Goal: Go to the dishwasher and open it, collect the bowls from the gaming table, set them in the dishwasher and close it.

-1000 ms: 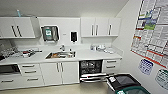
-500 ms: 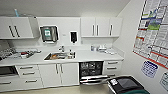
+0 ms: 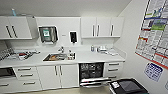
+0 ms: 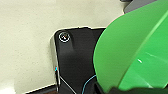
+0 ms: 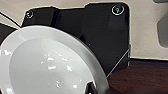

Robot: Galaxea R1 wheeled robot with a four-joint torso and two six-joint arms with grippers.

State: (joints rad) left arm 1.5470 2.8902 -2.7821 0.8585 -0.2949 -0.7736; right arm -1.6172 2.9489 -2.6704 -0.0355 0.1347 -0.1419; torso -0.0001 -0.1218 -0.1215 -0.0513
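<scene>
The dishwasher (image 3: 91, 75) stands open under the bench (image 3: 82, 58), just right of the sink (image 3: 59, 57), its door folded down and the dark racks showing. To do this step well, I judge the robot should drive up square to that door and stop short of it. By the left wrist, a green bowl (image 4: 132, 52) sits at the left pincer, seemingly gripped. By the right wrist, a white bowl (image 5: 50, 65) sits likewise at the right pincer; I cannot tell how far either pincer is open.
</scene>
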